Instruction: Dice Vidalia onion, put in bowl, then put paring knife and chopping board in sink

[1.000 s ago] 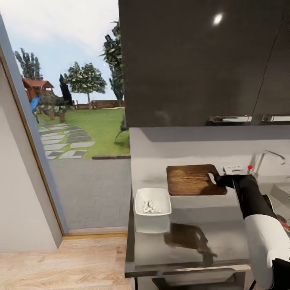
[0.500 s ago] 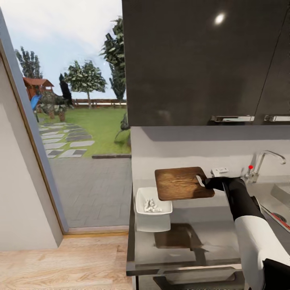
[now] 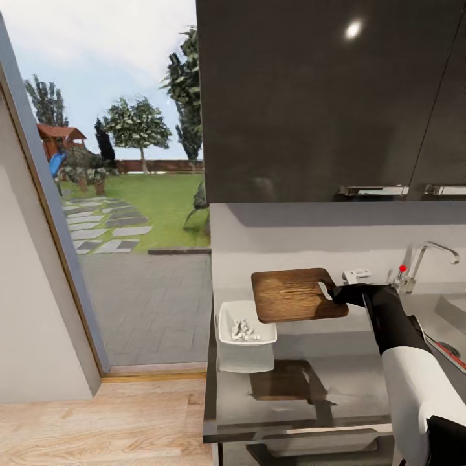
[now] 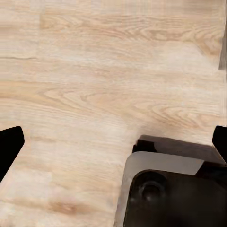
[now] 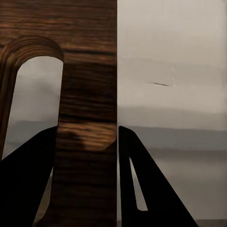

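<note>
The white bowl (image 3: 246, 335) sits low and just right of centre in the head view, on the left end of the grey desk (image 3: 336, 388), and it holds a small heap of pale diced onion (image 3: 243, 331). Just right of it and higher in the frame, the wooden chopping board (image 3: 294, 295) is held level above the desk, its near left corner overlapping the bowl's far rim in the picture and its dark reflection lying on the glossy surface beneath. The right claw (image 3: 339, 296) has the board by its handle end; the right arm reaches in from the lower right corner, white at the forearm and black toward the wrist, angled up and leftward to the board. In the right wrist view the two dark fingers (image 5: 142, 184) press either side of the strip of wood (image 5: 87, 142) beside the handle hole, closed firmly on it. At the right edge of the head view are the sink (image 3: 446, 320) and its chrome tap (image 3: 427, 255). In the left wrist view the left claw's (image 4: 113, 142) fingertips (image 4: 9, 146) stand wide apart at the picture's two sides, grasping nothing, over light wood floor (image 4: 94, 85).
</note>
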Tool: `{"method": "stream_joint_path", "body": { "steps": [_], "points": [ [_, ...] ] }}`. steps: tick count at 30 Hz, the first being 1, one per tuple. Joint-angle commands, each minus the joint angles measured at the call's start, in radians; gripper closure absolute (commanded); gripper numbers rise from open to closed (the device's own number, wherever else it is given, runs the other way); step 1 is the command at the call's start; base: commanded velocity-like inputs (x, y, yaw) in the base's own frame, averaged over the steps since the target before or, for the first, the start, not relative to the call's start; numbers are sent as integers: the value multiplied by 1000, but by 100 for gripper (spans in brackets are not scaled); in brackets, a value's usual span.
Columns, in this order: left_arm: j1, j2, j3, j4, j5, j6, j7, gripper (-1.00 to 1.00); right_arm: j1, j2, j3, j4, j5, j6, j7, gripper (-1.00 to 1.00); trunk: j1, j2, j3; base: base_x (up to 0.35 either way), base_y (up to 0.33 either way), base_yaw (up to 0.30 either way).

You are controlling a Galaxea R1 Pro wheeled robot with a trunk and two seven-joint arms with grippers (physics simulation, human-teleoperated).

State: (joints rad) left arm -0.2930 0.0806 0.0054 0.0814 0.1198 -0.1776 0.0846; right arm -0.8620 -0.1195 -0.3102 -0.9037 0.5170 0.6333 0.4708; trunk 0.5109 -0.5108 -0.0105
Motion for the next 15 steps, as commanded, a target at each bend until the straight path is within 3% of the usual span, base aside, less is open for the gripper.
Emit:
{"method": "stream_joint_path", "body": {
  "steps": [1, 5, 6, 8, 15],
  "points": [
    [10, -4, -1, 5, 8, 23, -1, -100, 0, 0, -2, -1, 9, 3, 10, 100, 0, -1, -1, 0, 0, 0],
    [55, -28, -1, 6, 8, 43, -2, -100, -1, 0, -3, -1, 9, 5, 8, 100, 0, -1, -1, 0, 0, 0],
    [91, -50, -1, 6, 8, 45, -2, -100, -1, 0, -3, -1, 9, 6, 8, 100, 0, -1, -1, 0, 0, 0],
    [121, -65, -1, 6, 8, 44, -2, -100, -1, -2, -3, -1, 9, 6, 8, 100, 0, -1, -1, 0, 0, 0],
    [179, -99, -1, 6, 8, 42, -2, -100, 0, -19, -3, -1, 9, 6, 9, 100, 0, -1, -1, 0, 0, 0]
  ]
}}
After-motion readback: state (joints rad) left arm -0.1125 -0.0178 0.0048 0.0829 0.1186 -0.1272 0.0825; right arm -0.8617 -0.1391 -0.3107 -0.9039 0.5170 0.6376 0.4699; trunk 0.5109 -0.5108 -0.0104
